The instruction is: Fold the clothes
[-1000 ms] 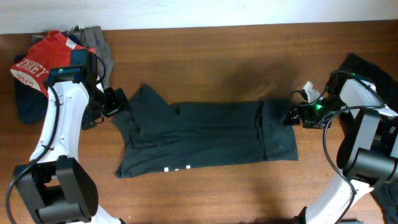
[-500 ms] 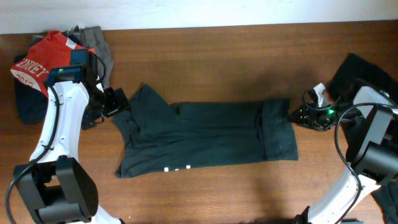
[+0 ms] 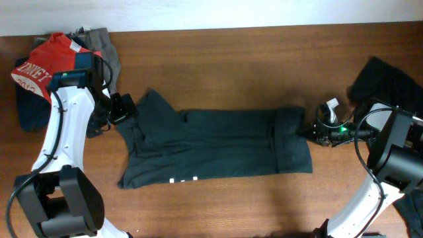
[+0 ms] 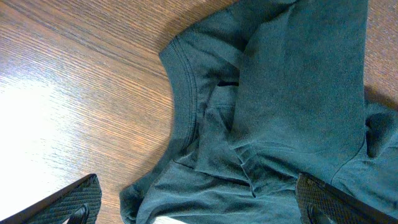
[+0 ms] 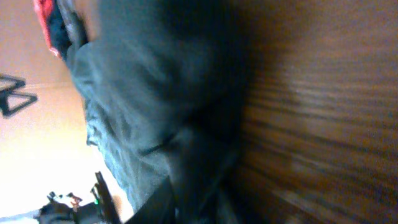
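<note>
The black T-shirt (image 3: 218,142) lies lengthwise on the wooden table, folded over, with a bit of white lettering (image 3: 184,180) at its near edge. My left gripper (image 3: 122,109) hovers at the shirt's collar end. In the left wrist view it (image 4: 202,208) is wide open, with the collar and bunched fabric (image 4: 292,93) between and beyond its fingers. My right gripper (image 3: 305,130) is low at the shirt's right edge. The right wrist view is blurred, but dark fabric (image 5: 143,93) runs in between the narrowed fingers of the gripper (image 5: 199,199).
A pile of clothes sits at the back left corner: a red garment (image 3: 43,63), a grey one (image 3: 106,46) and a dark blue one (image 3: 30,109). Another black garment (image 3: 390,82) lies at the right, behind the right arm.
My right gripper has dropped and moved left onto the shirt's right edge, and its jaws have closed in. The shirt has slid slightly left. The left arm has stayed still.
</note>
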Robot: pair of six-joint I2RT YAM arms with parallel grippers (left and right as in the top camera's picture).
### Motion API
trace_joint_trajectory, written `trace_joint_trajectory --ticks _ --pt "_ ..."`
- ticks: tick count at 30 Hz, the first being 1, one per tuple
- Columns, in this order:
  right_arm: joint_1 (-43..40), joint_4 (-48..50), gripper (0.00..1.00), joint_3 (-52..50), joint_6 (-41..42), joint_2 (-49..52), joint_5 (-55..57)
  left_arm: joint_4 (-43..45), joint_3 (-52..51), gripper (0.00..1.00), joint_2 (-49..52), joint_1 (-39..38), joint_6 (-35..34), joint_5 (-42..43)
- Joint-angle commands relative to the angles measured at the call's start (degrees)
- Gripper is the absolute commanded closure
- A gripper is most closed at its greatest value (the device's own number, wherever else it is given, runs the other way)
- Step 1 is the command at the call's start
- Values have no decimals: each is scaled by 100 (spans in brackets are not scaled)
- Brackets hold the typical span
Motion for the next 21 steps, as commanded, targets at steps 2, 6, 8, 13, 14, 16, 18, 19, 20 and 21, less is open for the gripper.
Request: trace_joint_trajectory --ticks 2,6,8,13,14,16,18,19,20,21 --pt "83 57 96 -173 229 463 1467 -7 9 1 -122 15 -37 42" --pt "83 -474 96 531 448 463 1517 -9 9 1 -122 15 -37 42" --pt "83 -1038 96 1152 450 461 1733 -9 9 1 -122 15 -37 42" --pt "122 -2103 96 2459 463 457 2210 -4 9 1 -122 15 -39 42" --pt "146 -2236 96 2669 568 439 2330 -4 9 1 -122 15 -37 42" --pt "216 -2356 96 2924 841 358 2745 -7 9 1 -122 15 -37 42" --pt "356 -2413 96 3040 1130 190 3268 -7 9 1 -122 15 -37 42" --pt "490 -2417 96 3040 1318 61 3582 -4 9 1 -122 15 -37 42" --pt "640 -2417 96 3038 1513 -35 3923 -4 9 1 -122 15 -37 42" --pt "678 -2415 96 3038 1554 -55 4002 -4 9 1 -122 15 -37 42"
